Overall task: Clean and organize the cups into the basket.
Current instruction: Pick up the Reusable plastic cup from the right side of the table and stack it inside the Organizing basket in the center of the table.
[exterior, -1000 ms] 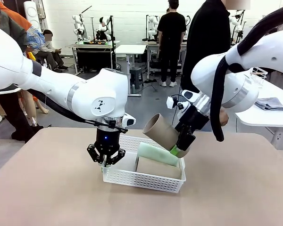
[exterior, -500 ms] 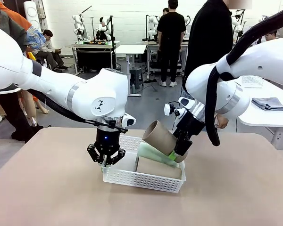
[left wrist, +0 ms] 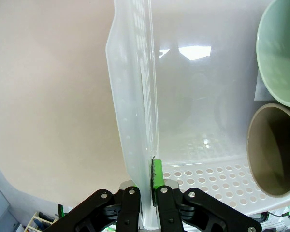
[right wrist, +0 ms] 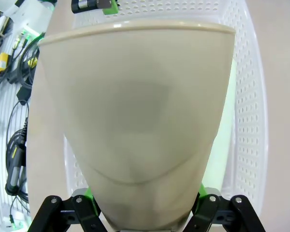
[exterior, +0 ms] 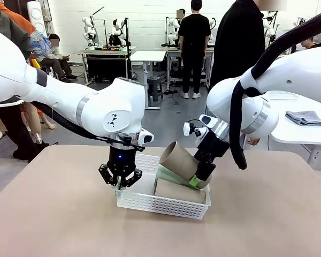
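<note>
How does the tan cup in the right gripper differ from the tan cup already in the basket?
The tan cup in the right gripper is tilted, mouth up and to the picture's left, above the basket; the tan cup in the basket lies flat on its side. The first is clamped near its base by the right gripper; the second lies free, beside the mint-green cup. Both are plain matte tan tumblers.

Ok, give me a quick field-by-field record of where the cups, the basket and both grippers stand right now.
basket: white basket on the table
cups in basket: mint-green cup and tan cup, lying side by side
third cup: tan cup in the air, tilted, over the basket's far right part
right gripper: right gripper closed on the third cup's narrow end
left gripper: left gripper shut on the basket's left rim
remaining: third cup not yet laid in
</note>
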Robot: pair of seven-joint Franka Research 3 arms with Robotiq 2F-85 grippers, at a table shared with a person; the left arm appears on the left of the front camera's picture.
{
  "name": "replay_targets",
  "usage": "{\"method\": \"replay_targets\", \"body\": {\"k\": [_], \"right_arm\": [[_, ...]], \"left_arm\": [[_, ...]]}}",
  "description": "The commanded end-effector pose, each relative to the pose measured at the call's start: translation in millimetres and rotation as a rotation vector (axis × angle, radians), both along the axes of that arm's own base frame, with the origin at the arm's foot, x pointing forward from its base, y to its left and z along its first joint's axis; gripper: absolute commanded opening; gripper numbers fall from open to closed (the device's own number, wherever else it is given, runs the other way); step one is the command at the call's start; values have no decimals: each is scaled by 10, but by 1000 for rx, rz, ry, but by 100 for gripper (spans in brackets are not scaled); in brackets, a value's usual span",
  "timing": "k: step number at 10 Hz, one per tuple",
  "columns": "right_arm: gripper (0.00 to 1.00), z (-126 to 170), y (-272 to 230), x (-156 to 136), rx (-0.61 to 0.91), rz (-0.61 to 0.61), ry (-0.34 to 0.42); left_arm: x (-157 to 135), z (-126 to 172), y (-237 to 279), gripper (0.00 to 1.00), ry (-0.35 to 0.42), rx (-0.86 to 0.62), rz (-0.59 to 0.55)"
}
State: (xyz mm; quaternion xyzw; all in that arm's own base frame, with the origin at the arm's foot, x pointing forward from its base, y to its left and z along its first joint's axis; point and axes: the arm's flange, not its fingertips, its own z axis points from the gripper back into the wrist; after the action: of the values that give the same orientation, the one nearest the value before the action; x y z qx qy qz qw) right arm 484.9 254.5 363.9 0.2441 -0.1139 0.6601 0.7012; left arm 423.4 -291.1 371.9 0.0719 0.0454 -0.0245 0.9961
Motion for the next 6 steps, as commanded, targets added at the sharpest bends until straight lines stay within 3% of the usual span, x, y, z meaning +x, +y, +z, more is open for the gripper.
{"method": "replay_targets", "body": {"k": [1, 2, 3, 6], "right_arm": [[78, 19, 56, 45, -43, -9, -12], [91, 36, 53, 34, -44, -9, -15], [97, 37, 57, 28, -39, -3, -20], [100, 75, 49, 9, -24, -1, -29]], "left_arm": [[-6, -21, 5, 0, 1, 5, -12], [-6, -21, 5, 0, 1, 5, -12], [-6, -21, 5, 0, 1, 5, -12], [-6, -21, 5, 0, 1, 5, -12]]}}
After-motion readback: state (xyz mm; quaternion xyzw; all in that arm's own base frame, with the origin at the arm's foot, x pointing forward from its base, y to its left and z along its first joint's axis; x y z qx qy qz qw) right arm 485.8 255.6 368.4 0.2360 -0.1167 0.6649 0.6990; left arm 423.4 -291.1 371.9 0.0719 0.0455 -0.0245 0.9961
